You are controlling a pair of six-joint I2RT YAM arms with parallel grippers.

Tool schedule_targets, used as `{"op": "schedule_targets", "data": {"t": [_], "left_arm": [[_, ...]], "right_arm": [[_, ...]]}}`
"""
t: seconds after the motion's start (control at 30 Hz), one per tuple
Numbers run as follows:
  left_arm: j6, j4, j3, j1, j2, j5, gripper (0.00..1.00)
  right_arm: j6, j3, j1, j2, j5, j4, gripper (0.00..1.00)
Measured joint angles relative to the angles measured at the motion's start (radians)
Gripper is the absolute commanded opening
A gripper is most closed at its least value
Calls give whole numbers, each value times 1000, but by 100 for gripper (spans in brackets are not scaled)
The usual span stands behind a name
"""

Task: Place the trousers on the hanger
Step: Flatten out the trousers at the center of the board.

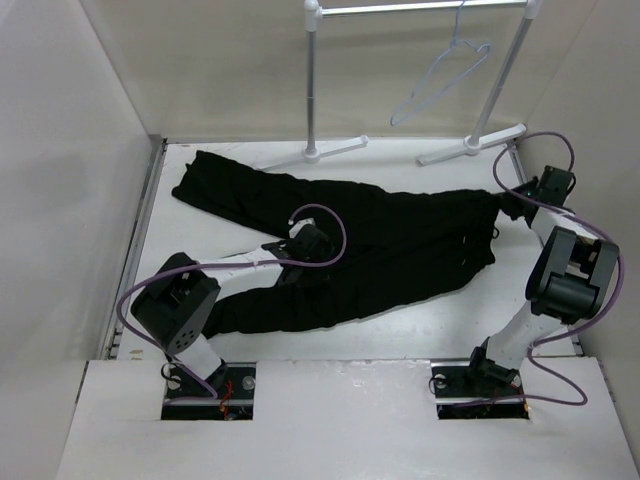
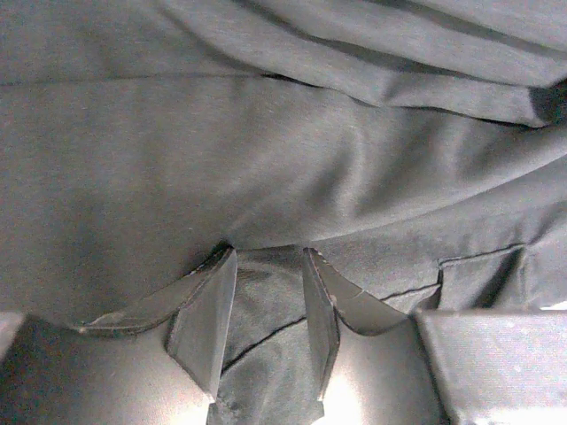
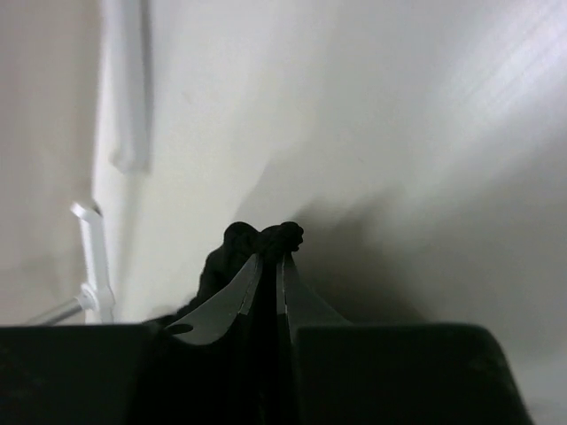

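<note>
Right gripper (image 3: 270,250) clamped on trousers (image 1: 390,235) at 3 o'clock. Left gripper (image 2: 266,258) apart (fabric between fingers), pressed mid-leg. Hanger (image 1: 458,42) at 1 o'clock.

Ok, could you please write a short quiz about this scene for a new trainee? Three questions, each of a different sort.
1. True or false: the trousers already hang on the hanger.
2. Multiple choice: the right end effector is
A) open above bare table
B) shut on a bunch of trouser fabric
C) holding the hanger
3. Fill the gap: the hanger hangs from the ____ at the far side of the table.

Key
1. False: the trousers lie spread on the table.
2. B
3. rail
</note>
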State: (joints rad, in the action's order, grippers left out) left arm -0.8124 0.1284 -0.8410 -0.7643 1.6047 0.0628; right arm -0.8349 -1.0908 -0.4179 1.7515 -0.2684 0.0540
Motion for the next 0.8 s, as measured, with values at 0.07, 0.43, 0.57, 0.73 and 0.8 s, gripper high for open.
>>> {"op": "schedule_targets", "data": {"t": [0.07,0.43,0.57,0.73,0.8], "left_arm": [[0,4,3,3,-4,1,35],[14,129,-32,14,-23,19,44],[29,216,-120,53,-26,8,45],[54,237,-327,181,-12,-34,45],[69,223,-438,245,36,-42,45]], "right_arm": [[0,-32,2,0,14,-32,13],[-22,-49,21,44,125,-89,77],[-30,47,32,-108,187,-44,49],[-48,196,118,-361,296,52,24],[-52,271,158,-420,336,96,32]]}}
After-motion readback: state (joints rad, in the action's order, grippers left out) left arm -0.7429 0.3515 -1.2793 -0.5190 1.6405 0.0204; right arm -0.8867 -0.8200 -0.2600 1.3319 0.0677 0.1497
